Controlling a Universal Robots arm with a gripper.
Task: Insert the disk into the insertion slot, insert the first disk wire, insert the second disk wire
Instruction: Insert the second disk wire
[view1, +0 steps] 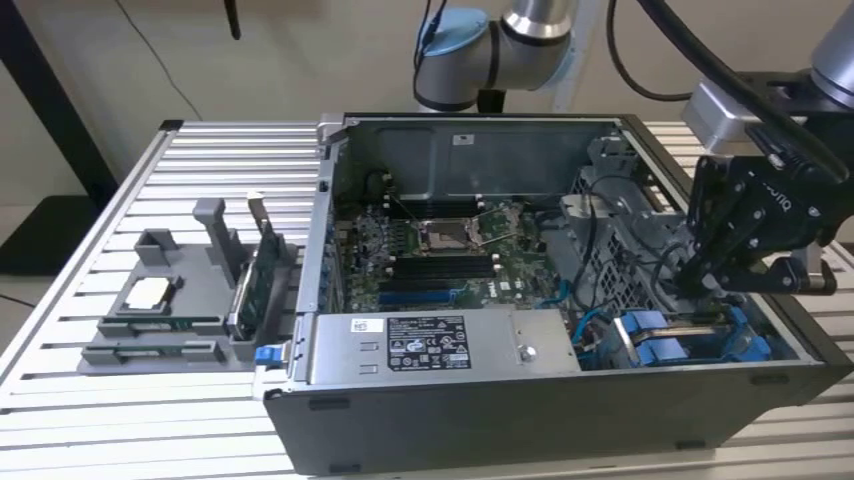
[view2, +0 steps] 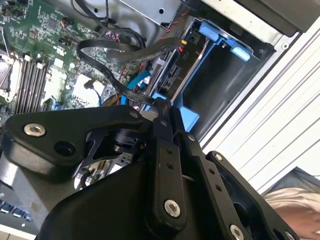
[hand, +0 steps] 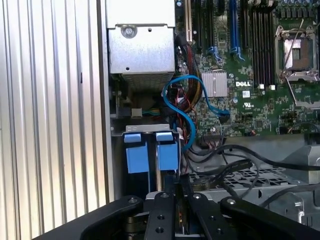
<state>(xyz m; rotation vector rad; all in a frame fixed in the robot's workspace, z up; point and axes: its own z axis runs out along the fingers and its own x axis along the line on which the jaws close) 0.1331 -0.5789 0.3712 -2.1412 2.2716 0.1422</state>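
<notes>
Open grey computer case sitting on a ribbed aluminium table. Green motherboard inside with an empty CPU socket, plus a silver heatsink in the first wrist view. Grey power supply box with a white sticker along the front edge. Blue cable looping just beside the heatsink. Grey parts holder off to the exterior view's left, a green card standing upright in it.

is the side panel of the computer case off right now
Yes, in the exterior view the computer case lies open and its circuit board shows inside.
</notes>
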